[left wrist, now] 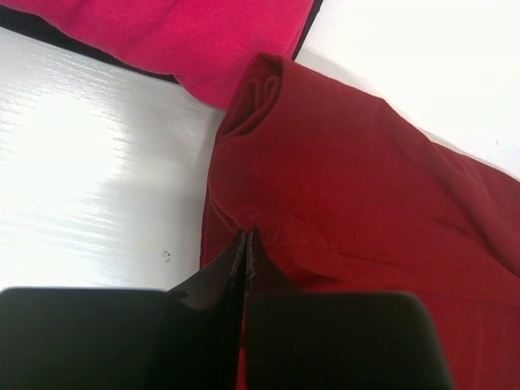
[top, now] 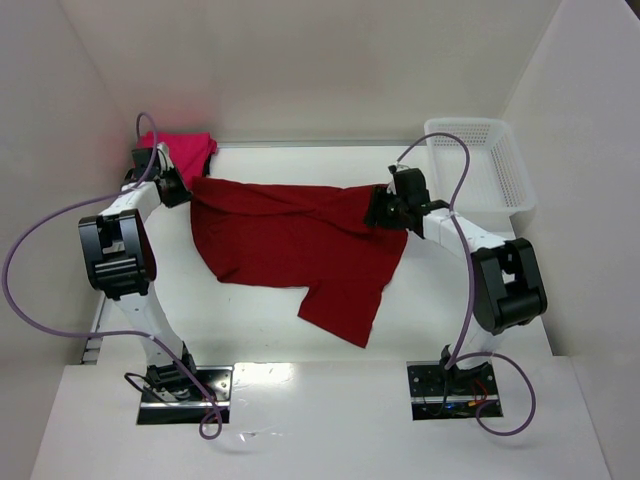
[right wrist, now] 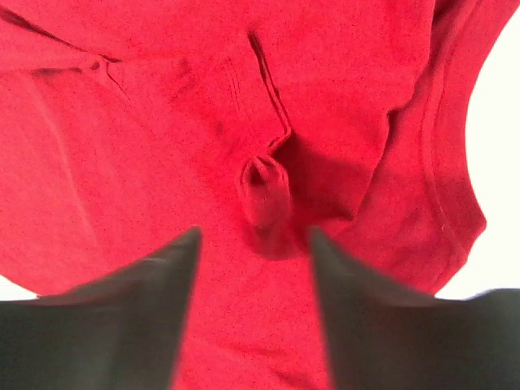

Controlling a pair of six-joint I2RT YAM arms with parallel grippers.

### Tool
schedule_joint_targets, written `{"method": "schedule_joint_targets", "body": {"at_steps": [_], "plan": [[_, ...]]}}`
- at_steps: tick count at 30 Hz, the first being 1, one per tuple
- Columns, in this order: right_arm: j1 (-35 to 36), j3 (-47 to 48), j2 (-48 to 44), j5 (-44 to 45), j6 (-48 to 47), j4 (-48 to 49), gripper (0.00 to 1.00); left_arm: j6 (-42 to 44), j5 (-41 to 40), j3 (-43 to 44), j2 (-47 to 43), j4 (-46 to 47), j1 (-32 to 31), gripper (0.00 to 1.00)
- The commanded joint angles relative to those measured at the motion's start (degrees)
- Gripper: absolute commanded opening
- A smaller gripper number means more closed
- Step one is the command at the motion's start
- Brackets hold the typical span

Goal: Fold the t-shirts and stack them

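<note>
Crimson t-shirt (top: 290,240), magenta t-shirt (top: 190,150), white mesh basket (top: 500,170)

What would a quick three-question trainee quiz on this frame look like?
1. True or false: the right gripper is clamped on the crimson t-shirt.
2. Where on the table does the pink t-shirt lie? A: near edge. B: far-left corner. C: centre.
3. Which gripper pinches the crimson t-shirt's edge?
Key: 1 false, its jaws stand apart over a ridge of cloth. 2 B. 3 the left gripper, shut on it.
</note>
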Motion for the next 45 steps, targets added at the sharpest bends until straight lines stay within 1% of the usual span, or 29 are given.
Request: {"method": "schedule_joint_targets", "body": {"at_steps": [1,2,3,4,5,10,15,19,23,24,27,29,31,34,37,39,45], "plan": [[0.60,-0.16,-4.01,-0.95,0.84,-2.50,0.74,-0.47,1.36,1.98,0.13,0.39,0.15,0.00],[0.60,0.46,-4.54,-1.82,0.84,-2.51,0.78,-0.47,1.88,1.98,0.13,0.39,0.15,0.00],[0.60,1.60,-4.54,-2.61,0.84,-3.12,0.87,-0.47,1.89,1.98,0.13,0.39,0.15,0.00],[0.60,2.13,-4.54,-3.49,0.84,-3.12,0.95,-0.47,1.89,1.98,0.13,0.39,0.15,0.00],[0.60,2.13,-5.24,-4.20,0.84,-3.12,1.00,-0.47,1.89,1.98,0.13,0.39,0.15,0.00],[0.60,2.05,-5.95,-0.43,1.37,-1.11,1.00,-0.47,1.89,1.98,-0.40,-0.83,0.15,0.01],[0.60,5.47,-0.95,0.19,0.06,0.04,1.00,0.14,0.22,1.46,-2.33,-2.24,0.15,0.10],[0.60,8.63,4.23,-1.21,-1.26,0.83,1.00,0.14,-2.23,0.76,-4.44,-3.48,0.15,0.21],[0.60,10.83,6.08,-1.21,-1.97,1.98,1.00,0.14,-5.22,-1.35,-8.39,-4.01,0.68,0.46],[0.60,10.84,6.96,-1.82,-2.49,1.98,1.00,0.14,-6.71,-1.97,-8.92,-4.01,1.29,0.54],[0.60,11.63,8.20,-2.35,-3.28,1.98,1.00,-0.56,-7.86,-1.97,-10.25,-4.53,1.91,0.68],[0.60,11.63,8.20,-2.36,-3.29,2.50,1.00,-0.56,-7.87,-2.50,-10.95,-4.01,1.91,0.71],[0.60,11.63,9.34,-2.88,-3.81,3.11,1.00,-1.09,-6.03,-2.50,-10.95,-3.40,1.91,0.72],[1.22,12.24,11.36,-4.03,-4.60,3.65,1.00,-2.40,-1.55,-1.28,-9.64,-1.82,1.91,0.72],[1.92,13.47,14.25,-2.89,-5.31,2.95,1.00,-3.20,2.23,1.09,-8.05,-0.58,1.91,0.72],[2.45,15.13,15.58,-2.27,-5.92,2.94,0.99,-3.20,2.24,2.15,-6.65,-0.58,1.13,0.72],[2.45,18.39,19.00,-0.60,-7.06,3.47,0.97,-0.83,3.56,2.86,-7.26,-0.05,1.12,0.74]]}}
